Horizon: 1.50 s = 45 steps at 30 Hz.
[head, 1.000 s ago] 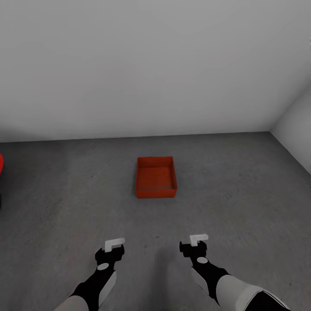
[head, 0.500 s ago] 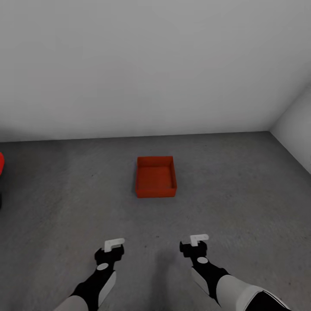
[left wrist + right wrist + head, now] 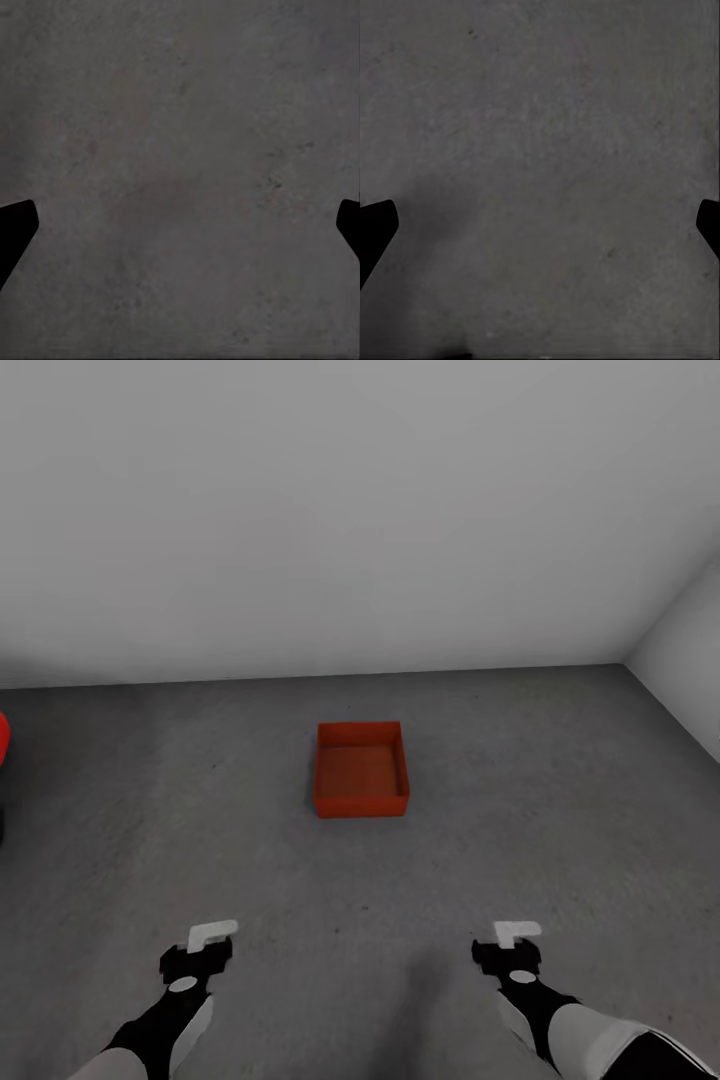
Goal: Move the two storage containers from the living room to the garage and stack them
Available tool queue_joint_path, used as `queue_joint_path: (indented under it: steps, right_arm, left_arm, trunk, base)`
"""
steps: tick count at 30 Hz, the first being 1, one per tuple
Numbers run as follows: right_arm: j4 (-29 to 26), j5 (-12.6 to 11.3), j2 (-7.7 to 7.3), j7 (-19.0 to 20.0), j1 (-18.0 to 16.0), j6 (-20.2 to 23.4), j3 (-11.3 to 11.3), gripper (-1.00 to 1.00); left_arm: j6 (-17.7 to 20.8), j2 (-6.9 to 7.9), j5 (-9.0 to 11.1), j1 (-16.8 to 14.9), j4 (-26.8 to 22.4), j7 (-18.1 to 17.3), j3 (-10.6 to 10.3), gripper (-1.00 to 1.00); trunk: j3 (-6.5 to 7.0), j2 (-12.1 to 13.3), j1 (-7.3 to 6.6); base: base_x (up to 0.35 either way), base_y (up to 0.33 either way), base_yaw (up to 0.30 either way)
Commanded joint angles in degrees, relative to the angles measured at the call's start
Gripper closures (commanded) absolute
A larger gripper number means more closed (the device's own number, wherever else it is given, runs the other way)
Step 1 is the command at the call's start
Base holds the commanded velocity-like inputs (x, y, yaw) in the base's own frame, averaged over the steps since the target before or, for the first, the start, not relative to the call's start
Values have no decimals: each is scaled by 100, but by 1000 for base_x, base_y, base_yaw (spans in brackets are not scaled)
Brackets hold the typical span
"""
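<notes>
One orange-red storage container (image 3: 361,769) sits upright on the dark grey garage floor (image 3: 520,810), a little ahead of me and centred between my arms. It looks empty inside. My left gripper (image 3: 205,950) hangs over bare floor, nearer to me than the box and to its left. My right gripper (image 3: 512,945) hangs likewise to the box's right. Both point down at the floor. In the left wrist view the left gripper (image 3: 180,225) is open with only concrete between its fingertips. The right gripper (image 3: 540,225) is the same in the right wrist view.
A plain pale grey wall (image 3: 340,520) closes the room behind the box. A side wall (image 3: 690,650) meets it at the right. A sliver of the red car (image 3: 3,738) shows at the left edge. Bare floor surrounds the box on all sides.
Both arms have spread apart and drawn back toward me: the left gripper went left, the right gripper went right. The container has not moved.
</notes>
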Motion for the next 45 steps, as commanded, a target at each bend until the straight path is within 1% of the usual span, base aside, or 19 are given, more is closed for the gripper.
queue_joint_path:
  steps: [1, 2, 4, 5, 7, 8, 11, 12, 14, 16, 19, 20, 21, 23, 27, 31, 39, 42, 45]
  right_arm:
    - [92, -79, -24, 1, -15, -4, 50, -100]
    - [123, -89, -40, 6, -23, -2, 50, -100]
    - [184, -105, -91, 15, -35, 3, 55, -100]
    - [209, -103, -107, 15, -20, 17, 60, -100]
    - [226, -97, -121, 16, 44, 63, 64, -100]
    - [234, -93, -133, 19, 170, 145, 66, -100]
    - [243, -89, -148, 34, 574, 389, 64, -100]
    - [245, -86, -145, 50, 918, 507, 69, -100]
    - [244, -74, -125, 60, 1386, 566, 78, -100]
    - [242, -67, -120, 63, 1689, 584, 81, -100]
    - [244, -68, -125, 71, 1935, 594, 80, -100]
    - [246, -70, -121, 84, 2060, 596, 82, -100]
    - [244, -70, -114, 89, 2114, 592, 83, -100]
    - [242, -98, -57, 135, 2446, 508, 84, -100]
    - [241, -124, 1, 182, 2742, 450, 69, -100]
    - [246, -133, 18, 194, 2832, 410, 64, -100]
    - [245, -96, 18, 243, 2963, 247, 67, -100]
    - [247, -81, 27, 653, 2988, 246, 73, -100]
    - [248, -76, 94, 791, 2988, 269, 77, -100]
  left_arm:
    - [-27, 120, 93, -3, 211, 32, -54, -100]
    - [-30, 166, 121, -3, 342, 31, -54, -100]
    - [-45, 268, 265, -3, 837, 20, -55, -100]
    - [-58, 317, 404, -3, 1214, 7, -55, -100]
    - [-65, 353, 564, -3, 1554, -9, -56, -100]
    - [-67, 376, 719, 8, 1785, -36, -58, -100]
    - [-35, 399, 908, 21, 2015, -124, -64, -100]
    - [-19, 399, 963, 28, 2092, -215, -68, -100]
    - [-5, 391, 994, 63, 2140, -443, -72, -100]
    - [13, 385, 1009, 161, 2156, -679, -73, -100]
    - [29, 384, 1018, 374, 2165, -972, -73, -100]
    - [37, 380, 1022, 534, 2168, -1180, -73, -100]
    - [41, 379, 1023, 607, 2169, -1280, -73, -100]
    - [49, 376, 1032, 991, 2173, -1671, -74, -100]
    - [21, 330, 1030, 1348, 2174, -1810, -78, -100]
    - [-36, 260, 1016, 1517, 2164, -1832, -81, -100]
    - [-48, 221, 1001, 1574, 2137, -1838, -73, -100]
    - [-49, 216, 1004, 1578, 2131, -1839, -71, -100]
    - [-49, 216, 1006, 1579, 2131, -1839, -68, -100]
  trunk:
    - [-3, -3, 0]
    - [-3, -3, 0]
    - [-3, -3, 0]
    - [-3, -3, 0]
    - [-3, -3, 0]
    - [-3, -3, 0]
    - [-3, -3, 0]
    - [-3, -3, 0]
    - [-3, -3, 0]
    - [-3, -3, 0]
    - [-3, -3, 0]
    - [-3, -3, 0]
    - [-3, -3, 0]
    - [-3, -3, 0]
    - [-3, -3, 0]
    - [-3, -3, 0]
    - [40, -3, 0]
    - [66, -3, 0]
    - [93, -3, 0]
  base:
    - [0, 0, 0]
    - [0, 0, 0]
    - [0, 0, 0]
    - [0, 0, 0]
    - [0, 0, 0]
    - [0, 0, 0]
    - [0, 0, 0]
    - [0, 0, 0]
    - [0, 0, 0]
    - [0, 0, 0]
    - [0, 0, 0]
    - [0, 0, 0]
    - [0, 0, 0]
    - [0, 0, 0]
    - [0, 0, 0]
    - [0, 0, 0]
    - [0, 0, 0]
    - [0, 0, 0]
    - [0, 0, 0]
